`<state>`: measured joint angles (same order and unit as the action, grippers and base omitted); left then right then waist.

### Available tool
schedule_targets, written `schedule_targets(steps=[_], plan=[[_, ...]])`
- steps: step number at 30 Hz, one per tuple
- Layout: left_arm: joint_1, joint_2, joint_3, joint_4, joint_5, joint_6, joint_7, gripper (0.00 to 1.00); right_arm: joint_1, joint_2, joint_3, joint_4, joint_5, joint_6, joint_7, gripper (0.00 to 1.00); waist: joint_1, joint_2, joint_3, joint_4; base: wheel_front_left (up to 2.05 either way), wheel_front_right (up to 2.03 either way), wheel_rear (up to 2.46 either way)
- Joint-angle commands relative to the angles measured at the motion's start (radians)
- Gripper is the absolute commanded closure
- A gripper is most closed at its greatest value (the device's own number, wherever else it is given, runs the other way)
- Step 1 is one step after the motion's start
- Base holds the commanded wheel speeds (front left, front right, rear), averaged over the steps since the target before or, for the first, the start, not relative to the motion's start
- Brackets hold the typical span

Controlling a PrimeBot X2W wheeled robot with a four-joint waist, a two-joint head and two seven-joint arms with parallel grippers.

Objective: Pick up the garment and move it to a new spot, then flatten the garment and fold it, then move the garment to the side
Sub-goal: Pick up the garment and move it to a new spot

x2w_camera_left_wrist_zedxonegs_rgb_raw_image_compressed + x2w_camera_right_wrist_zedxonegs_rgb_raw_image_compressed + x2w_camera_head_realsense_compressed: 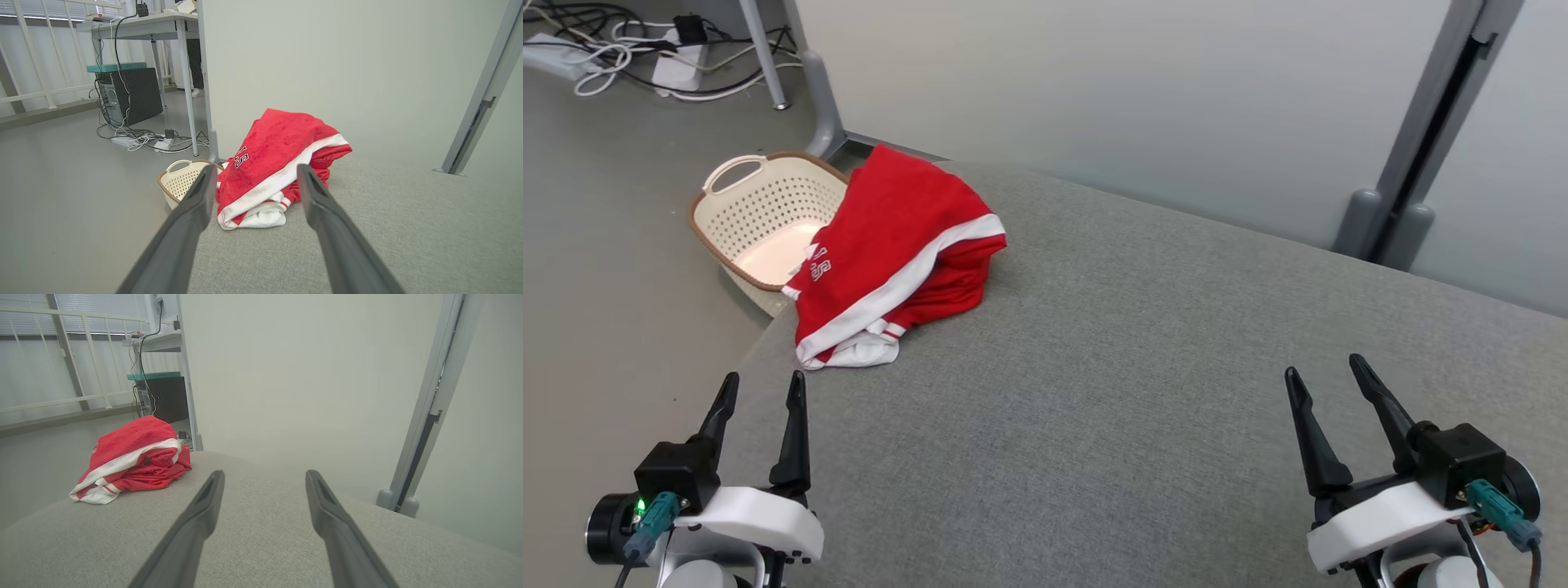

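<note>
A red garment (894,253) with white stripes and trim lies bunched in a heap at the far left corner of the grey table (1143,384). In the left wrist view the garment (273,167) sits straight ahead between the fingers, some way off. The right wrist view has the garment (135,463) off to the left. My left gripper (762,388) hovers open near the table's front left edge, short of the heap, holding nothing. My right gripper (1327,367) stands open at the front right, far from the cloth, with nothing between its fingers.
A cream perforated laundry basket (760,216) stands on the floor just past the table's left corner, partly behind the garment. Cables and a power strip (678,61) lie on the floor further back. A pale partition wall (1135,90) runs along the table's far edge.
</note>
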<state>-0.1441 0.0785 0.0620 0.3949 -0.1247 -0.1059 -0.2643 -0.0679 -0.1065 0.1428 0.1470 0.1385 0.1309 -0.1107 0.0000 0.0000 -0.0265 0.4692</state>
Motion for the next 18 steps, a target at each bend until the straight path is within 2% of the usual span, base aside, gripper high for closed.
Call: schedule_targets(steps=[1, 18], plan=[[-0.011, 0.003, 0.001, -0.004, 0.000, -0.006, 0.000, 0.00, -0.007, 0.000, 0.000, -0.005, 0.000, 0.000, 0.003, 0.00, 0.0000, 0.0000, 0.005, 0.021, 0.00, 0.00, 0.00], [-0.052, -0.010, -0.005, 0.017, -0.012, -0.011, 0.000, 0.00, -0.019, -0.007, 0.003, -0.018, 0.003, 0.000, 0.016, 0.00, 0.0000, 0.0000, 0.037, 0.034, 0.00, 0.00, 0.00]])
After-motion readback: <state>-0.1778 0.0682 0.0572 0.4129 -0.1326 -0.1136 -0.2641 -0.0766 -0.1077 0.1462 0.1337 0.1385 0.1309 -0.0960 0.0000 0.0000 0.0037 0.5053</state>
